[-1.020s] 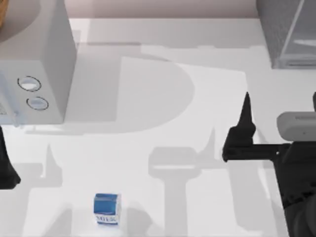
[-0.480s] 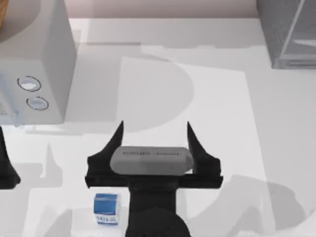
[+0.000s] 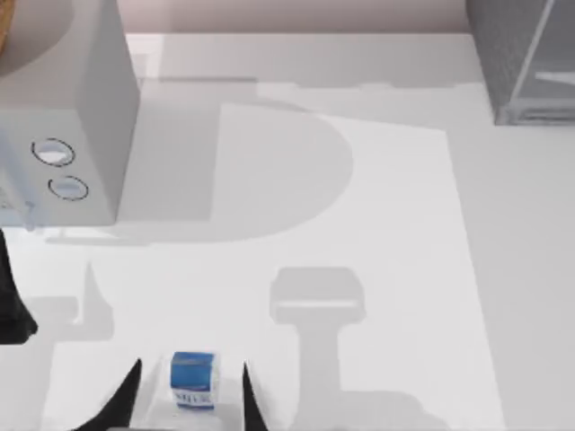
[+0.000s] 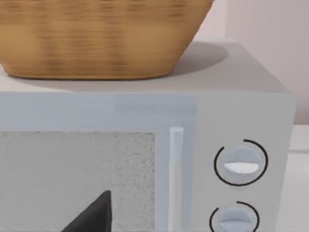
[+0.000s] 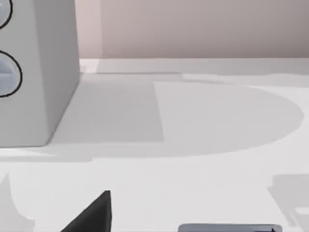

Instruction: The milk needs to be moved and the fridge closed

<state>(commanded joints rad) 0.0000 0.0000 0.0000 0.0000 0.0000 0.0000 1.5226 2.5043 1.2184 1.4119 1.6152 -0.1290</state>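
You are looking at a rendered kitchen mock-up. A microwave [image 3: 63, 117] with two round dials carries a wicker basket [image 4: 101, 38]; a speckled fridge [image 3: 526, 58] stands on the same white surface [image 3: 377, 224], far from your right pincer [image 3: 189, 395].

Bright, even light falls over the white table [image 3: 404, 269], with no glare. Shadows are soft grey and flat-edged. A broad half-round shadow spreads from the dial box [image 3: 81, 117] toward 3 o'clock, and the same rounded patch shows in the right wrist view. A T-shaped arm shadow lies near the centre, toward 5 o'clock. The basket [image 4: 101, 38] throws a soft shadow on the box top at its 3 o'clock side. Edges look slightly soft everywhere; straight lines stay straight to the borders.
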